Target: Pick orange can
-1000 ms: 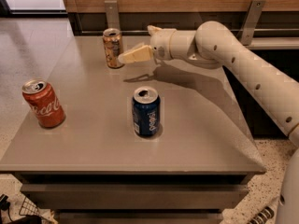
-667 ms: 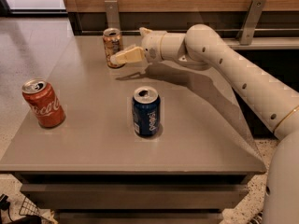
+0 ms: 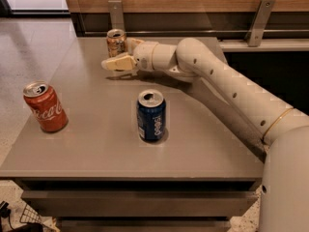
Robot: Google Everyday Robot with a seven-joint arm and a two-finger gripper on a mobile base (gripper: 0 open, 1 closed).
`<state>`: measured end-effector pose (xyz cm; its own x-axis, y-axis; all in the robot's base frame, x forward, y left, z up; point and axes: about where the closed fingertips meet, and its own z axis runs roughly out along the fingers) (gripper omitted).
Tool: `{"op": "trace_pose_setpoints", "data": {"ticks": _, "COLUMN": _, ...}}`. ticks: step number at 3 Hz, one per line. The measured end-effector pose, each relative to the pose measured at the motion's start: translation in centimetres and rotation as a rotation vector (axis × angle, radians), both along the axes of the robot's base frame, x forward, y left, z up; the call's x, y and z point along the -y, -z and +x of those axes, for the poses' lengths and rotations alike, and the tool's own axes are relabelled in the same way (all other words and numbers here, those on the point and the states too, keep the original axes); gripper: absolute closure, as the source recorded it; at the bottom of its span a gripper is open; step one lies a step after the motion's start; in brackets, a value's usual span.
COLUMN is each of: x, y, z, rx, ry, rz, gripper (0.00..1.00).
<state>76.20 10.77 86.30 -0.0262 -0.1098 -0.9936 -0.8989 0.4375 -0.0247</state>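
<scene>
The orange can (image 3: 116,41) stands upright at the far edge of the grey table (image 3: 96,144), golden-tan with a silver top. My gripper (image 3: 117,53) reaches in from the right and is open. One cream finger (image 3: 116,63) lies in front of the can's base, and the other finger (image 3: 131,43) shows just to the right of the can. The can sits in the gap between them; I cannot tell whether either finger touches it.
A dark blue Pepsi can (image 3: 151,115) stands mid-table, just in front of my forearm (image 3: 227,86). A red Coca-Cola can (image 3: 45,107) stands at the left. A wooden wall with metal brackets (image 3: 116,13) runs behind the table's far edge.
My gripper has moved left along the far edge, so its fingers now sit on either side of the orange can. None of the cans has moved.
</scene>
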Motion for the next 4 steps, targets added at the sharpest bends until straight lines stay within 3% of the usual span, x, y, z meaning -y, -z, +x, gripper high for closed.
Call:
{"op": "trace_pose_setpoints", "data": {"ticks": 1, "x": -1.6, "y": 0.3, "z": 0.1, "rx": 0.011, "ry": -0.013, "rz": 0.042, "gripper": 0.42}}
{"op": "trace_pose_setpoints", "data": {"ticks": 3, "x": -2.3, "y": 0.3, "z": 0.0, "rx": 0.012, "ry": -0.024, "rz": 0.046, "gripper": 0.88}}
{"op": "trace_pose_setpoints", "data": {"ticks": 4, "x": -2.6, "y": 0.3, "z": -0.1, "rx": 0.011, "ry": -0.028, "rz": 0.047, "gripper": 1.00}}
